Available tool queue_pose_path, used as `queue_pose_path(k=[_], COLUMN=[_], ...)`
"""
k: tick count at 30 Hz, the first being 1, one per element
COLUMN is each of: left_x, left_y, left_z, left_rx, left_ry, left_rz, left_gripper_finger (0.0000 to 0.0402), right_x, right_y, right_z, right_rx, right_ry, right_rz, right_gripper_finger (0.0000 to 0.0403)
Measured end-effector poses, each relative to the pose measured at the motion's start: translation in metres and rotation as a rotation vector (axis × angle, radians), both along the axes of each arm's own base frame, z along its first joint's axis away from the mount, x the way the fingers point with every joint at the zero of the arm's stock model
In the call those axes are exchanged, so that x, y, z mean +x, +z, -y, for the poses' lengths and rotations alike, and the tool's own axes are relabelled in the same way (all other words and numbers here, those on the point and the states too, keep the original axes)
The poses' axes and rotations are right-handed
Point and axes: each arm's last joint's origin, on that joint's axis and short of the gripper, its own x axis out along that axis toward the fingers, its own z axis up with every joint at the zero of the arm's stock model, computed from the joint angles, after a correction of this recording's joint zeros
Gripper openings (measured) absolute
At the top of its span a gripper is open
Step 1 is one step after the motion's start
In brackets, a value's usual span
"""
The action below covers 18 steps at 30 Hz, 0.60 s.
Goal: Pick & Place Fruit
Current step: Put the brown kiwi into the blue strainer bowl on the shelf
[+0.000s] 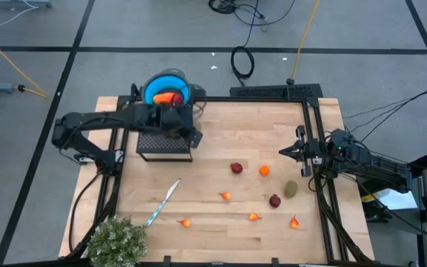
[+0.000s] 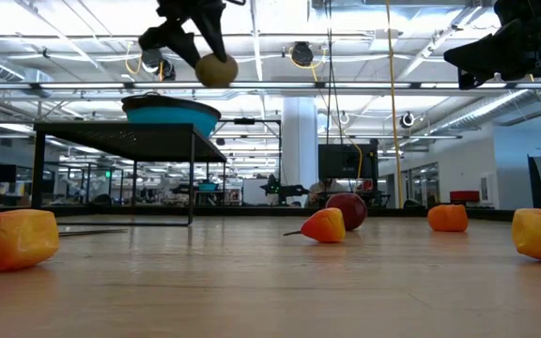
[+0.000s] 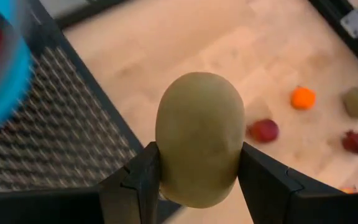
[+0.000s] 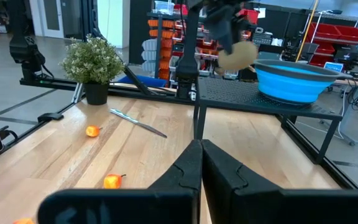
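An olive-brown oval fruit (image 3: 197, 140) sits between the fingers of my left gripper (image 3: 197, 155), which is shut on it. The fruit hangs in the air (image 2: 216, 70) above the black mesh stand (image 1: 165, 144), beside the blue bowl (image 1: 167, 89). The bowl stands on the stand's far part and holds a red-orange fruit (image 1: 169, 97). More fruit lies on the wooden table: two dark red balls (image 1: 236, 168) (image 1: 274, 200), an orange one (image 1: 264, 170), another olive oval (image 1: 291, 189) and several small orange bits (image 1: 225, 196). My right gripper (image 4: 201, 155) waits shut at the table's right edge (image 1: 288, 152). My left gripper pinches the olive-brown oval between its two fingers (image 3: 143, 177), one on each long side (image 3: 166, 168). The oval's rounded end sticks out beyond the fingertips. The fingers slant down from the table's left. The fruit is lifted clear, above the stand.
A blue-handled knife (image 1: 163, 202) lies near the table's middle left, and a bushy green plant (image 1: 117, 241) stands at the near left corner. A black frame (image 1: 313, 141) runs along the table's right and far sides.
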Motion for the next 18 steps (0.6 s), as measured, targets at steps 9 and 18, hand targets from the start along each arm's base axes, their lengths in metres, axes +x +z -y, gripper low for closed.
queue_pose_path(k=[9, 18], left_x=[-0.017, -0.041], left_y=[0.039, 0.045], left_z=[-0.051, -0.103], left_rx=[0.248, 0.397], left_ry=[0.044, 0.054], left_rz=[-0.041, -0.195], left_gripper_finger=[0.0177, 0.0177], right_x=[0.000, 0.000], right_y=[0.000, 0.000], right_z=[0.000, 0.000], right_rx=[-0.008, -0.007], right_ry=[-0.001, -0.001], right_rz=[0.001, 0.000], right_gripper_finger=[0.0000, 0.0000])
